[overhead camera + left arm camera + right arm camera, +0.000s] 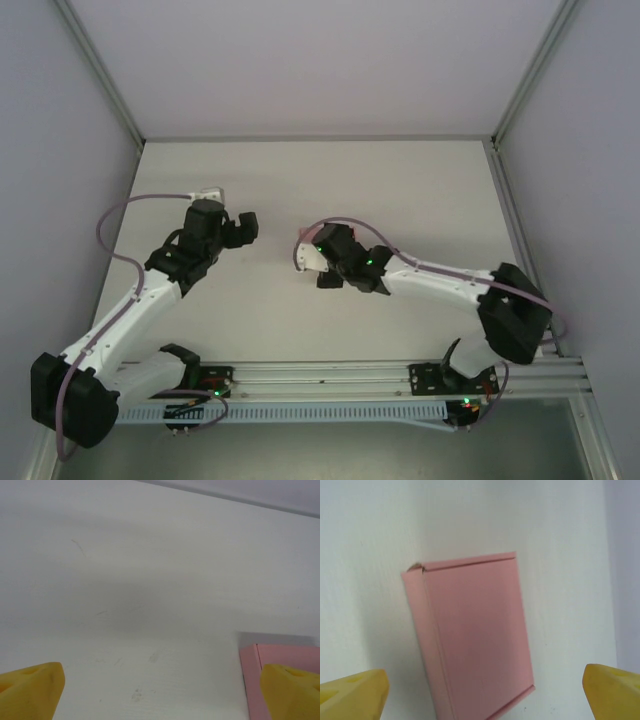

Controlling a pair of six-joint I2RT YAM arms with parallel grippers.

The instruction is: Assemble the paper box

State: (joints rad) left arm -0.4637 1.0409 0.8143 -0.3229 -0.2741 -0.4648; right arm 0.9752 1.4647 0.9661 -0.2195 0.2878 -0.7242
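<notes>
Pink paper box [475,635] (white table [370,530])

A white table [400,190] stands inside a small booth. A plain pale grey back wall [320,60] and matching left wall [50,150] and right wall [590,150] close it in on three sides. Slim metal posts [100,70] run up the corners where the walls meet. A ribbed metal rail [330,372] crosses the table's near edge. The light is soft and even, with faint shadows on the tabletop.
</notes>
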